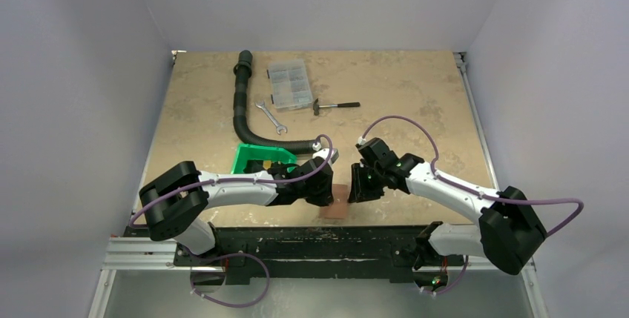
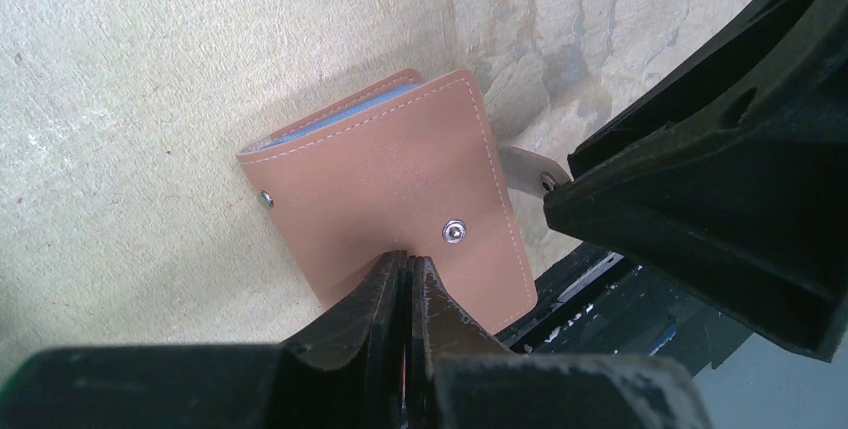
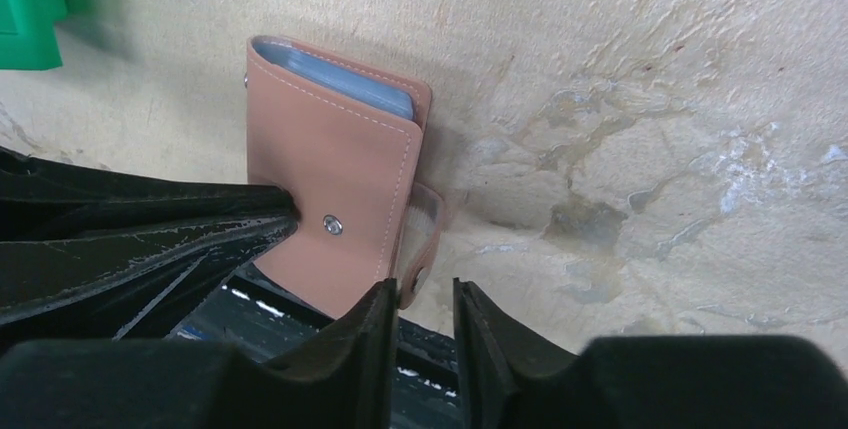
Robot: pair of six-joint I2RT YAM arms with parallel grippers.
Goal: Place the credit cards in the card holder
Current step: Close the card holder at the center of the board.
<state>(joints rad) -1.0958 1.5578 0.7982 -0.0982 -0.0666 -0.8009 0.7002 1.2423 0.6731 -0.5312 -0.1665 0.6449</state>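
Note:
The card holder (image 1: 335,204), a small reddish-brown wallet with a snap stud, lies folded at the table's near edge, just short of the black rail. Its grey-blue pockets (image 3: 345,77) show at the far side. My left gripper (image 2: 408,259) is shut, its tips resting on the holder's cover (image 2: 390,189) just beside the stud. My right gripper (image 3: 418,289) stands open with the holder's strap tab (image 3: 420,249) right at its fingertips, touching the left one. In the top view the two grippers meet over the holder, left gripper (image 1: 328,193) and right gripper (image 1: 355,193). No credit cards are in view.
A green bin (image 1: 259,159) sits just beyond the left arm. Farther back lie a black ribbed hose (image 1: 241,103), a clear compartment box (image 1: 288,84), a wrench (image 1: 271,116) and a small hammer (image 1: 335,105). The black rail (image 1: 311,240) runs along the table's near edge.

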